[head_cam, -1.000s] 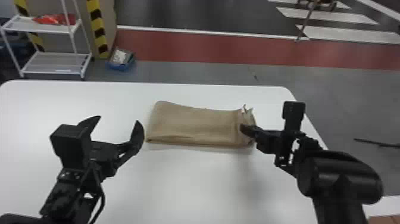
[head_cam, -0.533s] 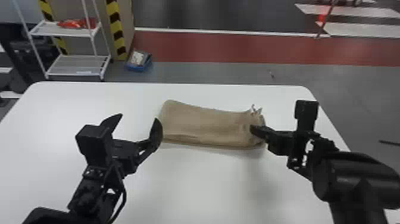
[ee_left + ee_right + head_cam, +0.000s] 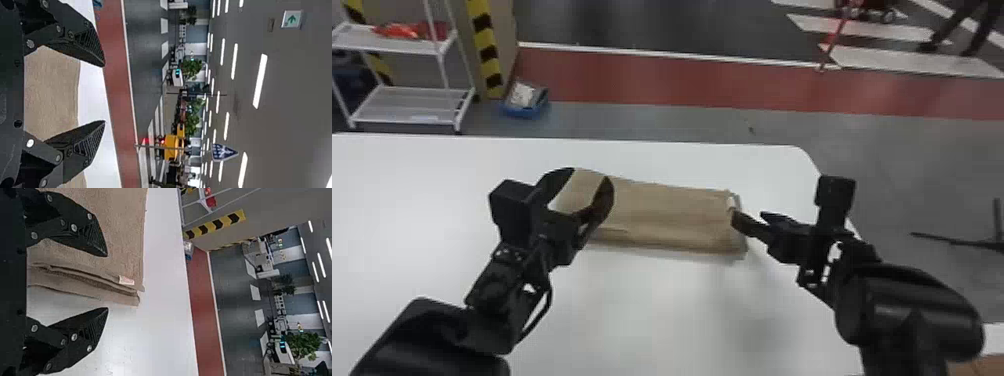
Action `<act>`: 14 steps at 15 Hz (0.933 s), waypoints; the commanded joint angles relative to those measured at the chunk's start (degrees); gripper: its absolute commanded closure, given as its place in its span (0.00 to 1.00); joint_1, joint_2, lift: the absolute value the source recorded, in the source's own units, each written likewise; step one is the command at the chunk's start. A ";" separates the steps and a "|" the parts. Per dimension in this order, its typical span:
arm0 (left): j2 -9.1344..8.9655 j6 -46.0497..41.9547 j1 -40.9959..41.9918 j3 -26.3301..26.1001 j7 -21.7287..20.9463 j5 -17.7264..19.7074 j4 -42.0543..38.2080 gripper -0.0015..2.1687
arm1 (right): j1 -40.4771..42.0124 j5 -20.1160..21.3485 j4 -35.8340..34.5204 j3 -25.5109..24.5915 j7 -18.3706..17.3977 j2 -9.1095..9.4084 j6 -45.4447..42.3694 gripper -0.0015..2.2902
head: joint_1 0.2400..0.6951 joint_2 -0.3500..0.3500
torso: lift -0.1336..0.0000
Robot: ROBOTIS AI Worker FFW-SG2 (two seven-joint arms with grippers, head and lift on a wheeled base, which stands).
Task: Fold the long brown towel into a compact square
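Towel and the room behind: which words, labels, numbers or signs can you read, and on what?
No words or numbers are readable.
White label on the brown towel: too small.
Green-arrow sign, high in the room: arrow clear, no legible words.
Blue sign: white marks, too small.

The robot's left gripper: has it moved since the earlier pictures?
Yes. In the head view, against the far edge of the table, the left gripper has moved forward and rightward, now over the left end of the towel.
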 commanded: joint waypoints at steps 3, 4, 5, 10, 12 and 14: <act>-1.16 0.63 -7.13 -2.51 -2.57 -0.33 10.54 0.87 | 0.67 -0.06 -1.19 -2.30 -0.12 -0.09 1.29 0.03 | 1.00 0.15 | 0.10; -1.25 0.63 -8.01 -2.78 -2.75 -0.86 11.68 0.87 | 0.76 -0.06 -1.28 -2.12 -0.12 -0.09 1.99 0.03 | 1.00 0.13 | 0.10; -1.25 1.68 -8.62 -2.78 -2.66 -1.21 13.09 0.87 | 0.76 -0.15 -1.72 -1.51 -0.12 0.00 2.52 0.03 | 1.00 0.12 | 0.10; -1.86 6.08 -12.75 -2.51 -2.75 -1.91 20.56 0.87 | -1.17 0.38 -0.49 0.78 -0.21 0.17 2.52 0.04 | 1.00 0.15 | 0.10; -1.95 6.08 -13.46 -2.34 -2.40 -2.09 21.96 0.87 | -2.40 0.47 1.45 1.48 -0.21 0.26 2.52 0.05 | 1.00 0.17 | 0.10; -2.39 5.90 -14.60 -2.16 -1.60 -3.23 24.16 0.87 | -5.39 1.17 5.40 2.27 -0.30 0.26 2.52 0.06 | 1.00 0.19 | 0.10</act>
